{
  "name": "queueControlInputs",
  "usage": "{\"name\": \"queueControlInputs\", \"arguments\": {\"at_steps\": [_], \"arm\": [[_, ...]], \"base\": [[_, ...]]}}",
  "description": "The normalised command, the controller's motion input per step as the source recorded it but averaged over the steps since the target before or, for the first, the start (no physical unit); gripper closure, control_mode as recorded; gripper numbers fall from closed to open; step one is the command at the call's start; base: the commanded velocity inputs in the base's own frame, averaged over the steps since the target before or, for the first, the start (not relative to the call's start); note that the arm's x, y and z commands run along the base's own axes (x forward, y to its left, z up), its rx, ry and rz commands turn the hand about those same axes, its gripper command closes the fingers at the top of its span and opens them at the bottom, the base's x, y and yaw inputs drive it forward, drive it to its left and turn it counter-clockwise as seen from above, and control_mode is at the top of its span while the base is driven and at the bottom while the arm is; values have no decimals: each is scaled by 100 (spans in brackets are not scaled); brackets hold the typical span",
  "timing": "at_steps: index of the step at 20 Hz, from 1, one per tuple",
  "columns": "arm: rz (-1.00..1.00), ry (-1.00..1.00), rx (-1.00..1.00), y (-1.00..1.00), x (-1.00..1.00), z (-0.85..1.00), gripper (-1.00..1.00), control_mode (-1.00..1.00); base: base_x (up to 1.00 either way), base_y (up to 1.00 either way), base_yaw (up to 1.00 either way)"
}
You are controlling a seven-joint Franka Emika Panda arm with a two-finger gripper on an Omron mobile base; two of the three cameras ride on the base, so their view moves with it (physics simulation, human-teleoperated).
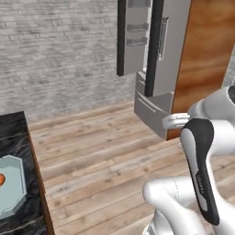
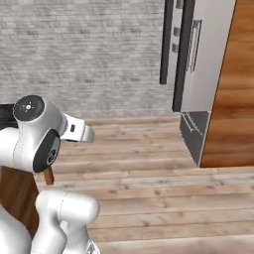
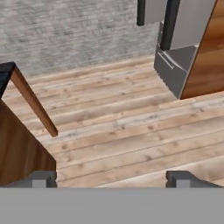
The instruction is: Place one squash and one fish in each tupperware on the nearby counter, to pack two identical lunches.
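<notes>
At the lower left of the left base view, a shallow pale blue-grey tupperware (image 1: 13,188) with cut corners lies flat on the black, white-veined tabletop (image 1: 13,133). An orange-red squash (image 1: 2,179) rests inside it, cut off by the left edge. The tabletop's wooden side shows along its right border.

arm (image 1: 202,174): glossy white rounded shells | black joint panels | round grey-capped joint | claw (image 3: 111,178): dark grey tips
</notes>
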Motion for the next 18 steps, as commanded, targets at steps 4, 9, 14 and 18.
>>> {"name": "queueControlInputs", "arguments": {"at_steps": [4,9,14,18], "arm": [[0,0,0,0,0,0,-100,100],[0,0,0,0,0,0,-100,100],[0,0,0,0,0,0,-100,100],[0,0,0,0,0,0,-100,100]], "base": [[73,0,-27],[76,0,-31],[99,-2,-18],[90,0,-20]]}}
